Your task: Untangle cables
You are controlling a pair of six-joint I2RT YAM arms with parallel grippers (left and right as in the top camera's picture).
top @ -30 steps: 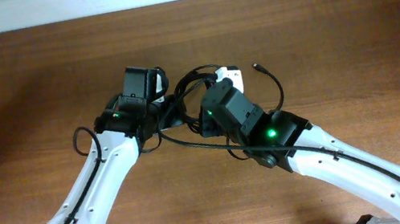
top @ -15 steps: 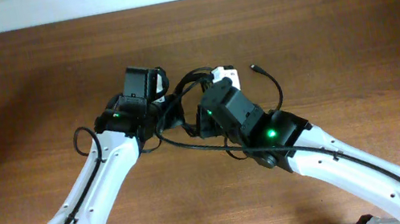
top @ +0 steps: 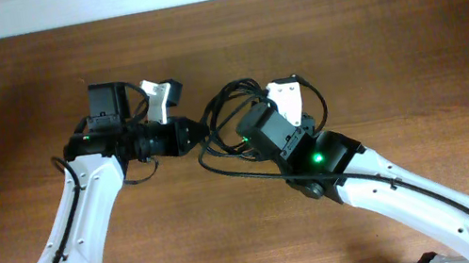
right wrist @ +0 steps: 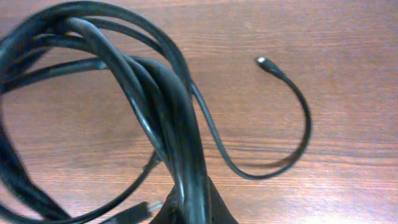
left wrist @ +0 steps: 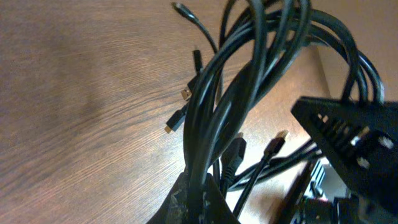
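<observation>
Both jaws clamp the cables (left wrist: 208, 124); only the left wrist shows gold plug tips (left wrist: 185, 93).

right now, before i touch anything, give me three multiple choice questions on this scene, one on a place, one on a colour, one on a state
1. In the overhead view, where are the cables?
A at the far left edge
B between the left gripper and the right gripper
C on the floor

2. What colour are the cables?
A black
B white
C red

3. How is the left gripper?
A open with nothing in it
B out of every view
C shut on the cables

Answers:
1 B, the loops hang in the gap between the two arm tips.
2 A, every cord in all three views is black.
3 C, in the left wrist view the bundle rises straight out of its closed fingers.
</observation>
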